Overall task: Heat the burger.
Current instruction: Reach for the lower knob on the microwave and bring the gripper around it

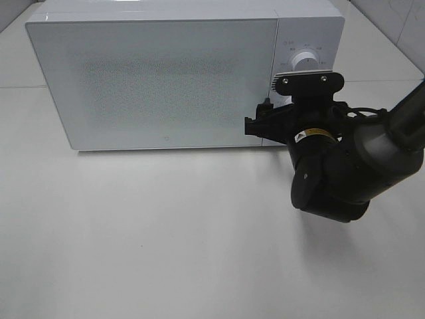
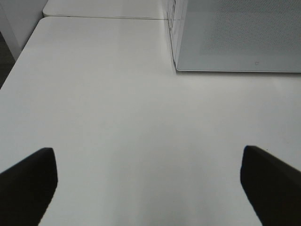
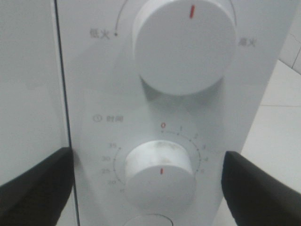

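The burger is out of view. The white microwave (image 1: 166,73) stands at the back of the table with its door shut. My right gripper (image 1: 260,123) is up against the control panel at the microwave's right end. In the right wrist view the right gripper (image 3: 150,188) is open. Its two dark fingers (image 3: 37,188) straddle the lower timer knob (image 3: 160,174) with a gap on each side. The larger power knob (image 3: 183,47) sits above it. My left gripper (image 2: 150,188) is open over bare table, with nothing between its fingers.
The white table (image 1: 166,232) stretches out in front of the microwave. The right arm's dark wrist (image 1: 332,173) hangs over its right part. In the left wrist view, the microwave's lower left corner (image 2: 235,42) lies ahead, and a table edge (image 2: 19,56) runs along one side.
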You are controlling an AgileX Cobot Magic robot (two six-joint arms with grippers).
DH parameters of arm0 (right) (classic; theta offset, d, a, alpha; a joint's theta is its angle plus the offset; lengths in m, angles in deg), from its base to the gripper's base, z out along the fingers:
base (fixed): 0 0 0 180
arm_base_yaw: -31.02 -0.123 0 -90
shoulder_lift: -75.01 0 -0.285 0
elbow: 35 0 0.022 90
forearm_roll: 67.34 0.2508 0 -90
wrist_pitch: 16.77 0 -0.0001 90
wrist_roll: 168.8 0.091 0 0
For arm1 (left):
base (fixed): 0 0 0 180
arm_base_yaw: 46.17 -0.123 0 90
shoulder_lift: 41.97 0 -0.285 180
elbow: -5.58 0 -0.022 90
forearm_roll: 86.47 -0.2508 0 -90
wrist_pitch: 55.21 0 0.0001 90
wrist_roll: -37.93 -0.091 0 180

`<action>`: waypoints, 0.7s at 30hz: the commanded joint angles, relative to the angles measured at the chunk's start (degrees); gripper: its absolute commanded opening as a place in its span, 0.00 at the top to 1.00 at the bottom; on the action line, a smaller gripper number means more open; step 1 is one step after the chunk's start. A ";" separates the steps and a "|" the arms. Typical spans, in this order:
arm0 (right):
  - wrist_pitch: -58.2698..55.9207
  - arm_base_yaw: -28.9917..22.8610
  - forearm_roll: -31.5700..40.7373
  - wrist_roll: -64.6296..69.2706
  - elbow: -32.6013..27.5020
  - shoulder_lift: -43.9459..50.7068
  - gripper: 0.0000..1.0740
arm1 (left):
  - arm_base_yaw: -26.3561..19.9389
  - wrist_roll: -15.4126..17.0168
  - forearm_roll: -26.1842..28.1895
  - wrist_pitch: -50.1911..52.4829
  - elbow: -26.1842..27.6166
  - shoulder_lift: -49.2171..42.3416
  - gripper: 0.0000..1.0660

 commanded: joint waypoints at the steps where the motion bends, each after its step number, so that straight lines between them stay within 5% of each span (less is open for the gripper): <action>1: 1.72 0.86 -0.80 1.09 0.46 -1.09 0.29 | -0.11 -0.11 0.46 0.63 0.00 -0.86 0.08; 13: 1.66 0.86 -2.06 1.09 1.78 -1.15 0.34 | -0.11 -0.11 0.46 0.63 0.00 -0.86 0.08; 21: 2.52 0.86 -1.89 0.74 1.78 -1.15 0.47 | -0.11 -0.11 0.46 0.63 0.00 -0.86 0.08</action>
